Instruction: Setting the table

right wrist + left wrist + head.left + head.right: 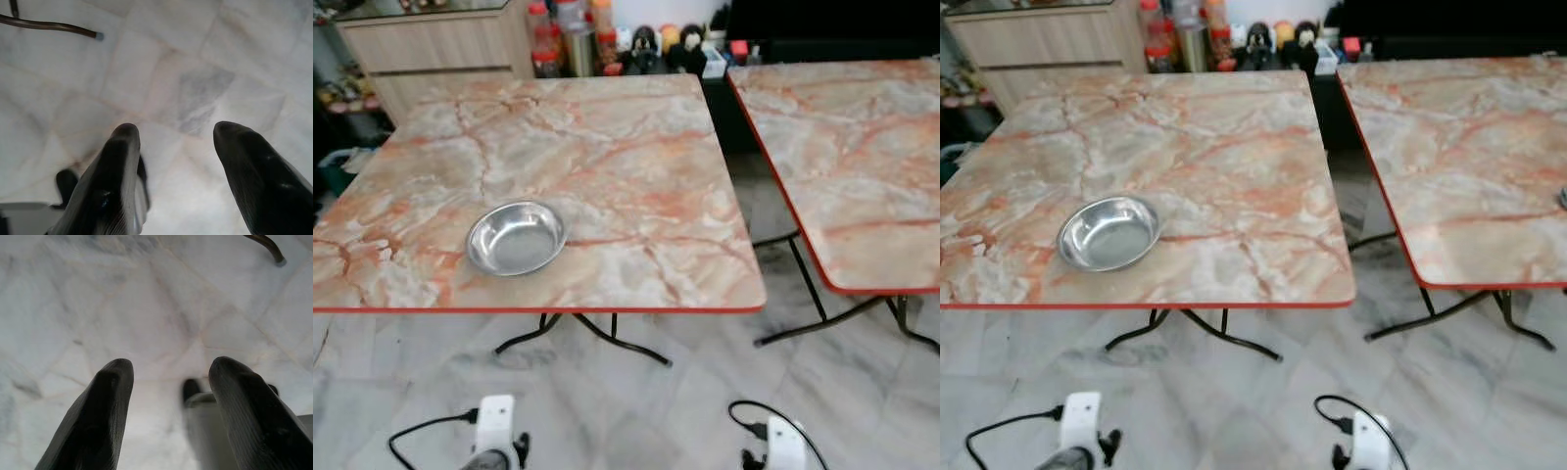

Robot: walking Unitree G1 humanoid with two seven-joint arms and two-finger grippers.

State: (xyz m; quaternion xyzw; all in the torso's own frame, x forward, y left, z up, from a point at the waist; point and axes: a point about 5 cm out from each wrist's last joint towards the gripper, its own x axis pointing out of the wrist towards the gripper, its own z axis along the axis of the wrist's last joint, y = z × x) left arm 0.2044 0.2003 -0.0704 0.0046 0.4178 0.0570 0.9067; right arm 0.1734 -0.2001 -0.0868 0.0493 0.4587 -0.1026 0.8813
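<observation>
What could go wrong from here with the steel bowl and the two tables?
1. The steel bowl sits near the front edge of the left table; a clumsy reach might push it off.
2. The table's dark legs spread over the floor and could catch the robot's feet.
3. The gap before the right table looks narrow.

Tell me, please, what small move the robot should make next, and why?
Probably move to the right, toward the right table. Both claws hang open over the floor, holding nothing, and something on the right table is only just in view at the right edge.
</observation>
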